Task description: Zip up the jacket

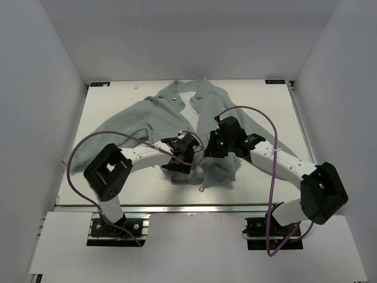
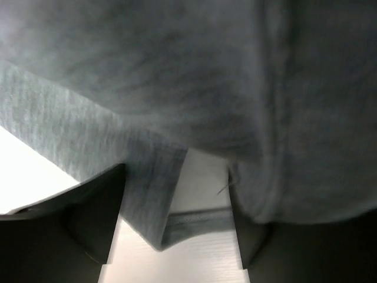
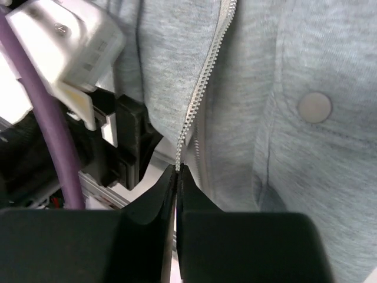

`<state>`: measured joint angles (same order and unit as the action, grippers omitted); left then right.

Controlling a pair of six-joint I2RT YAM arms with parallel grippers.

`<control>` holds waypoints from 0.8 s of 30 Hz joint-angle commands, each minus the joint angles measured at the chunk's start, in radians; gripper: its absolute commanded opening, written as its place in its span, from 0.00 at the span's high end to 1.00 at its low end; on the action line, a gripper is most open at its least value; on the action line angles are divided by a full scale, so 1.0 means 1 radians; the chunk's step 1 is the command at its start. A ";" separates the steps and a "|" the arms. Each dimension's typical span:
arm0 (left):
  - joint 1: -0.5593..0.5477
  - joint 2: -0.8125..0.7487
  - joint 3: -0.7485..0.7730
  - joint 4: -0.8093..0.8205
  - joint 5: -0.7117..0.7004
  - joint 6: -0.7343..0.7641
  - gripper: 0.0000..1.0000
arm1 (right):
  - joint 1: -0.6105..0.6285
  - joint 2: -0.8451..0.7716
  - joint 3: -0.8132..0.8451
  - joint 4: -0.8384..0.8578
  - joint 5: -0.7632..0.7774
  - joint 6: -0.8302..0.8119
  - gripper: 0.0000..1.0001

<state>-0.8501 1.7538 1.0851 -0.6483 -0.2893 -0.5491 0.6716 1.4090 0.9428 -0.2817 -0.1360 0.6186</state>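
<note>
**Right pincer pinched on the zipper, left pincer spread over the hem**

A white flat counter [image 1: 106,106] carries a light grey-green fleece jacket [image 1: 147,118]. It lies spread out, collar at the far edge, sleeves out to both sides and hem towards the arm bases. At the chest the front lies apart, showing white lining. Both arms reach in over its lower front.

The left pincer [image 2: 177,236] sits low over the left front panel with its jaws wide apart. Grey fabric and a hem edge lie between the dark fingers [image 2: 88,224], and nothing is clamped.

The right pincer [image 3: 178,177] is pressed fully together on the lower end of the light toothed zipper [image 3: 203,82]. A purple cable [image 3: 53,135] runs just beside it. A round grey snap button [image 3: 314,107] sits on the panel right of the zipper.
</note>
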 commanded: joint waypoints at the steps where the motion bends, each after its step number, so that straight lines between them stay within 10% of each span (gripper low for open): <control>1: 0.000 0.009 0.044 -0.013 -0.050 0.012 0.28 | -0.009 -0.004 0.050 0.004 0.026 0.000 1.00; 6: 0.000 -0.017 0.045 -0.057 -0.111 -0.018 0.63 | -0.015 -0.027 0.051 -0.002 0.035 -0.014 1.00; 9: 0.000 -0.048 0.056 -0.125 -0.183 -0.072 1.00 | -0.015 -0.033 0.060 -0.017 0.029 -0.031 1.00; 16: 0.000 -0.288 0.000 -0.269 -0.387 -0.267 1.00 | -0.017 -0.061 0.083 -0.037 -0.026 -0.059 1.00; 24: 0.000 -0.935 -0.267 -0.358 -0.398 -0.652 1.00 | -0.015 -0.119 0.061 -0.045 -0.189 -0.034 1.00</control>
<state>-0.8509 1.0218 0.8970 -0.9089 -0.6403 -0.9718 0.6613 1.3384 0.9974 -0.3180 -0.2459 0.5770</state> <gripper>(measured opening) 0.026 0.011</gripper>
